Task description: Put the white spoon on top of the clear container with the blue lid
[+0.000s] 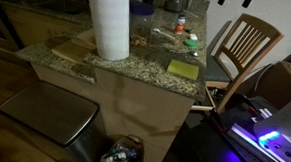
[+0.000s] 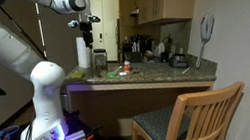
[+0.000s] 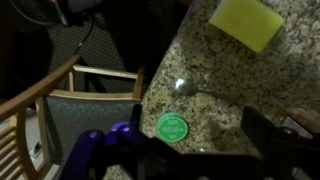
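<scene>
Arm raised high over counter, fingers pointing straight down, spread wide, holding nothing

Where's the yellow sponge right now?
In an exterior view, the yellow sponge lies at the granite counter's near edge, between the paper-towel roll and the wooden chair.

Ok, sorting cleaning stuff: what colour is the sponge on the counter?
Yellow; the sponge shows best in the wrist view.
</scene>
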{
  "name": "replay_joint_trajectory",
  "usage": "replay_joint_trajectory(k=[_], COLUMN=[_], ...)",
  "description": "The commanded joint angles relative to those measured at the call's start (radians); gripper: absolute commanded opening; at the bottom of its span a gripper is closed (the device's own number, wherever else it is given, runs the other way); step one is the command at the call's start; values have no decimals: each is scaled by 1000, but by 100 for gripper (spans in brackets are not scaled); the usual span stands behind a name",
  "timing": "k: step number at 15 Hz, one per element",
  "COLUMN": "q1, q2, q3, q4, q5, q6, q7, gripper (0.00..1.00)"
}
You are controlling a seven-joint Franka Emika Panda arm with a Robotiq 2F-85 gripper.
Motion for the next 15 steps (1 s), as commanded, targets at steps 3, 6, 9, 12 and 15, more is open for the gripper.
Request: replay_joint_trajectory(k=[3,6,9,12,15], q1=[-102,-143,-126,-110,-105], q2=[83,140,171,199,182], q3=[-76,-109,-121,-73,-69], q4=[-6,-11,9,19,12], q5=[-42,-14,64,76,51], q6=[-55,47,147,263,238], q7=[-35,4,15,53,67], gripper=[100,100,100,100,100])
